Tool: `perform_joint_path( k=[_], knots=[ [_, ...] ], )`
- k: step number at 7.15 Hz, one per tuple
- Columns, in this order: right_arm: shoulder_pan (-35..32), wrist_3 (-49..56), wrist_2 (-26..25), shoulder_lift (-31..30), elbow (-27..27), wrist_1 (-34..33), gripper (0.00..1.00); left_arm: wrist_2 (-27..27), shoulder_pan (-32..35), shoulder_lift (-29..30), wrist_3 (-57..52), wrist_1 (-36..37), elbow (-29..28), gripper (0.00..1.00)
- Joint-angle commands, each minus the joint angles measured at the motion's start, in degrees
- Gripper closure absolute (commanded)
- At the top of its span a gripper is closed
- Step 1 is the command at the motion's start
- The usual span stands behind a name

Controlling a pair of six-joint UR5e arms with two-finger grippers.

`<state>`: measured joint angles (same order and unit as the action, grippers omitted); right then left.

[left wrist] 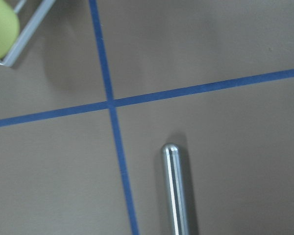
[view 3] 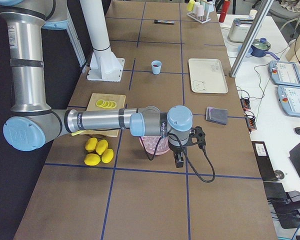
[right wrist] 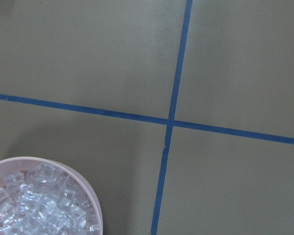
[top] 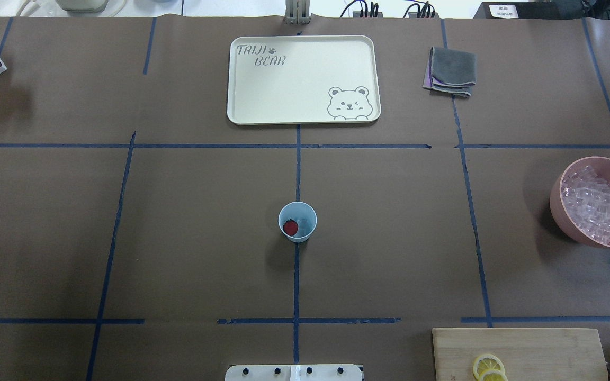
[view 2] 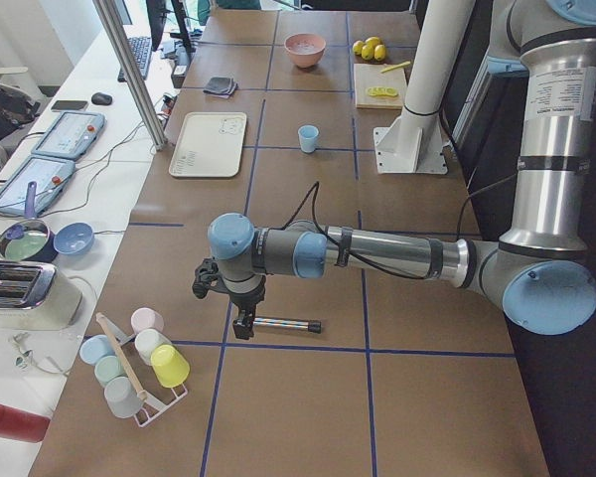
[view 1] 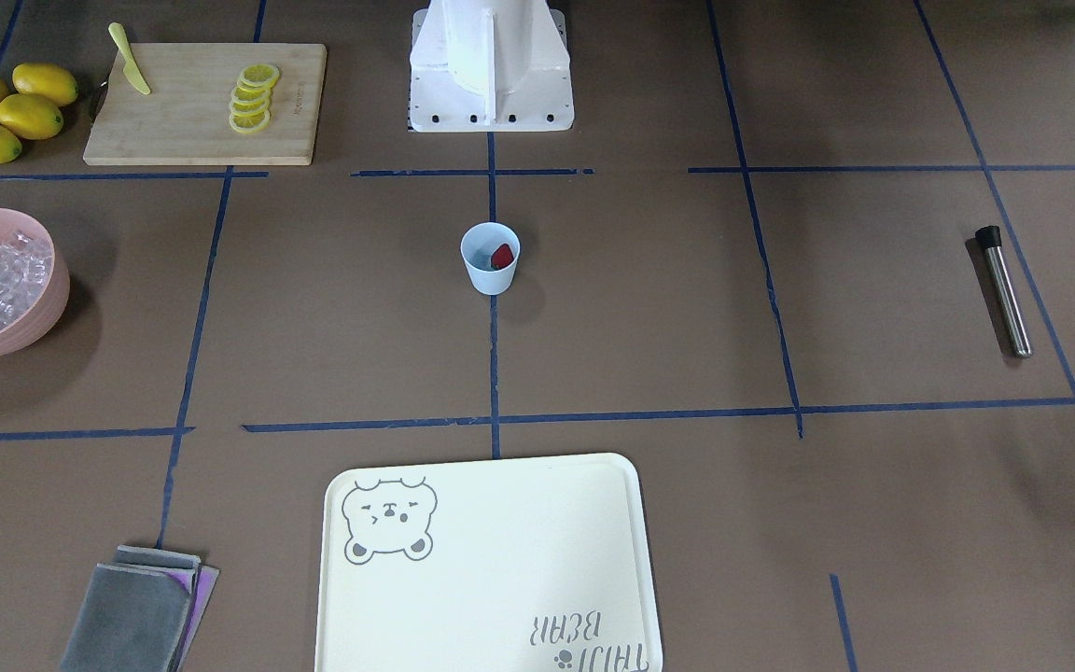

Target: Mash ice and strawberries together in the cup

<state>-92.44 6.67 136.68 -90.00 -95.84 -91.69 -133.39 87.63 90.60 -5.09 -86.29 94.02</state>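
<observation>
The pale-blue cup (view 1: 490,259) (top: 297,222) stands at the table's centre. Inside it lies a dark-red strawberry (view 1: 502,256) (top: 290,227) beside a few pieces of clear ice (top: 304,225). More ice (top: 599,206) (right wrist: 39,205) fills the pink bowl (view 1: 43,308). My left gripper (view 2: 243,328) hangs over one end of a steel muddler (view 2: 283,324) (left wrist: 175,196), far from the cup. My right gripper (view 3: 179,162) hovers beside the pink bowl (view 3: 152,145). Neither wrist view shows fingers, so I cannot tell if either gripper is open or shut.
A cream bear tray (top: 303,79) and folded grey cloths (top: 450,71) lie on the far side. A wooden board (view 1: 206,103) carries lemon slices (view 1: 253,98) and a yellow knife (view 1: 130,72); whole lemons (view 1: 10,110) sit beside it. A rack of cups (view 2: 139,363) stands near the left gripper.
</observation>
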Motion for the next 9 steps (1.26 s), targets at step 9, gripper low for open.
perform_joint_path(
  k=[9],
  knots=[
    [-0.7, -0.3, 0.5, -3.0, 1.0, -0.2, 0.01, -3.0, 4.0, 0.6, -2.1, 0.1, -6.3, 0.0]
  ],
)
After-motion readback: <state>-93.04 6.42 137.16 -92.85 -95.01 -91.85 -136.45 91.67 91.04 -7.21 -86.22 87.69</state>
